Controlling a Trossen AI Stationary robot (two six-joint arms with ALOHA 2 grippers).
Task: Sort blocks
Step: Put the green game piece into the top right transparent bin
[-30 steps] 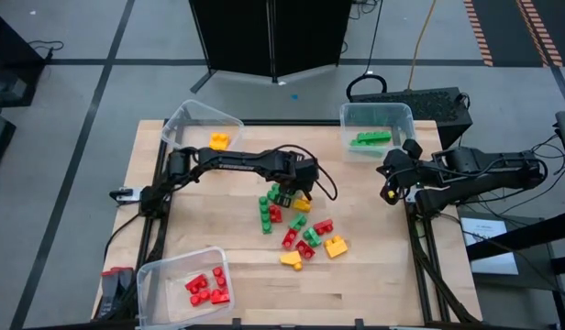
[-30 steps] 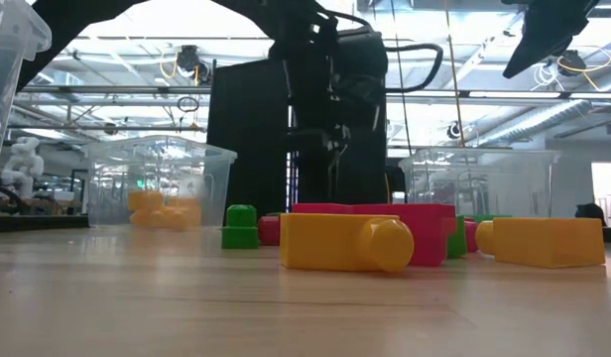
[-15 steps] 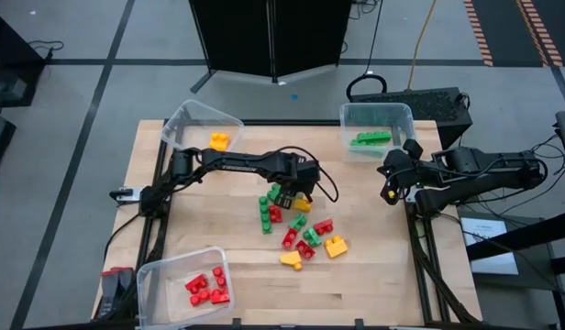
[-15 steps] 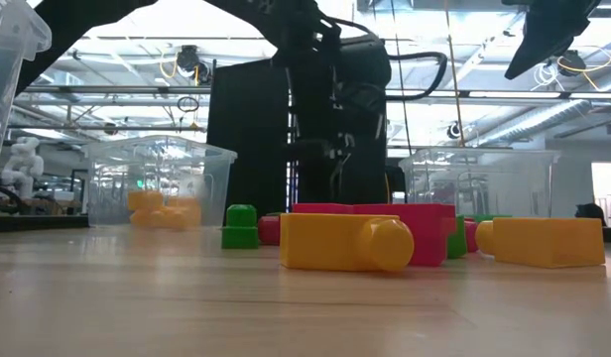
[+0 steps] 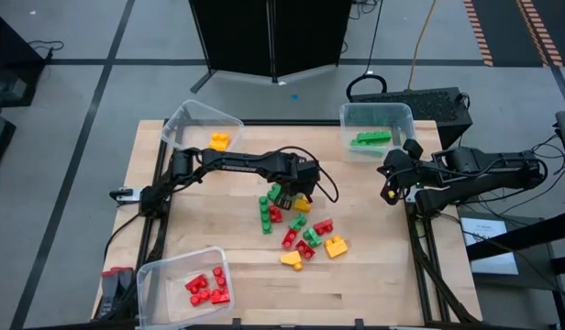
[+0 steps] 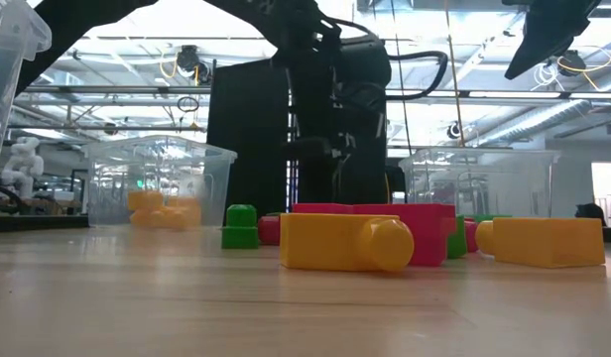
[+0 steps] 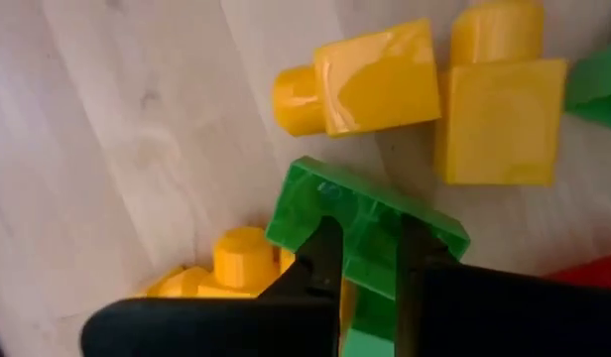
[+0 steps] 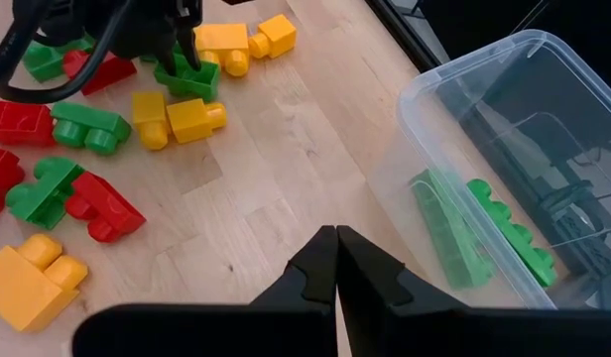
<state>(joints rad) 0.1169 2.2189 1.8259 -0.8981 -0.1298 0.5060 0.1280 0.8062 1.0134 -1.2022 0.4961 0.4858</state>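
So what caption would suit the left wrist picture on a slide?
Left end effector shut on a green block above the wooden table, two yellow blocks lying beside it.

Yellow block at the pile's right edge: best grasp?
Come straight down on the yellow plastic studded block, gripper fingers across its body's two flat long faces. It lies on its side, stud pointing into the pile, outer end free. The right gripper, shut, is farther; the left gripper grips a green block.

- Desk [image 5: 218,234]: pale wood with visible grain, smooth and matt.
- Blocks [image 5: 296,229]: smooth, glossy plastic in red, yellow and green.
- Bins [image 5: 377,126]: clear, shiny plastic.
- Left end effector [image 7: 370,273]: matt black, its fingers [image 7: 320,268] smooth.
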